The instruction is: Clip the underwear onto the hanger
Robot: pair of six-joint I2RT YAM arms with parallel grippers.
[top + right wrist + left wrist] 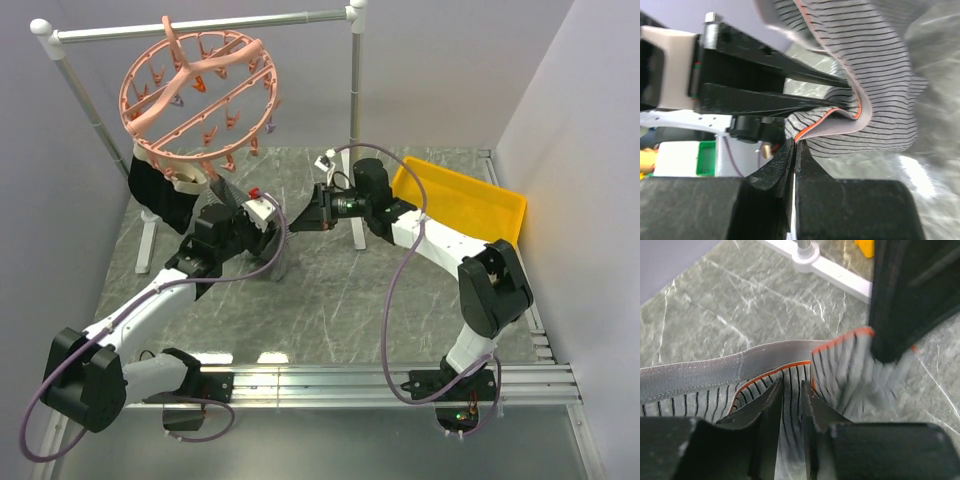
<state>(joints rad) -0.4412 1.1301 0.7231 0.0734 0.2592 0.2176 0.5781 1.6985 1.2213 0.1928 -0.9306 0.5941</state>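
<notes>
A grey marbled table (330, 310) stands between pale lilac walls. One grey metal rail (200, 25) crosses the back, and the one hanger (200, 95) hangs from it by its hook, tilted towards the camera. One yellow tray (460, 200) lies to the right of the hanger and lower, well apart from it. One dark cloth (160, 190) hangs under the hanger's left edge; how it is fastened cannot be made out.

The one underwear (880, 75) is below the hanger, hanging from a clip at its lower edge, with the two grippers at the fabric. The left gripper (790, 395) has its jaws part open at the striped fabric just under the waistband. The right gripper (794, 150) has its jaws pressed together, and the orange-edged hem meets their tips, so it appears to pinch that edge.

The clips (210, 135) dangle all round the hanger, too many and too small to count.

Judging from this, the pick-up is done: the right gripper appears to hold the cloth and its edge is spread. What is left is the rest of the clipping: raising that edge to the hanger, working another clip open, and seating the fabric in it. One clip already holds one end of the underwear.
</notes>
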